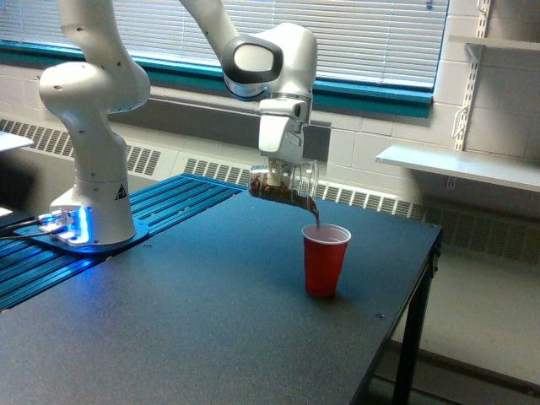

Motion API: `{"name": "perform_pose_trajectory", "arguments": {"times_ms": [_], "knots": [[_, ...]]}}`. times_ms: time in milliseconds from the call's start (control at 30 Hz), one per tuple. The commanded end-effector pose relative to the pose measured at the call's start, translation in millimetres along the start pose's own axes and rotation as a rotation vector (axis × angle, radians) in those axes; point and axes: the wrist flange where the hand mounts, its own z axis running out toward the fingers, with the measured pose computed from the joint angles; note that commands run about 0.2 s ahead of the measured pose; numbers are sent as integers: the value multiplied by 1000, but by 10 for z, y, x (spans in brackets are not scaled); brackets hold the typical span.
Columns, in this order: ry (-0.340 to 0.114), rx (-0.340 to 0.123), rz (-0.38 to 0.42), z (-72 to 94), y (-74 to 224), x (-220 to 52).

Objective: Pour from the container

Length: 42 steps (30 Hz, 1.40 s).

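Dark and bare in front, the bench (169, 337) carries a red cup (325, 260) toward the exterior view's right, with open bench all around it. Just above the cup, the gripper (283, 175) pinches the glass jar (284, 184), tipped so its mouth points down; brown contents stream into the cup. Behind stand the arm's base (91, 221), a radiator (371, 201), window blinds (371, 34) and a wall shelf (460, 164).
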Motion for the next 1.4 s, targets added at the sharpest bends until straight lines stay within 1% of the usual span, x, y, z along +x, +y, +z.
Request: {"name": "perform_pose_trajectory", "arguments": {"times_ms": [33,767,900,1400], "knots": [[9,-16,-2,-26,-90,13],[4,-92,-54,-4,-243,26],[5,-104,-54,-1,-258,38],[-23,-160,-82,-6,-321,97]]}}
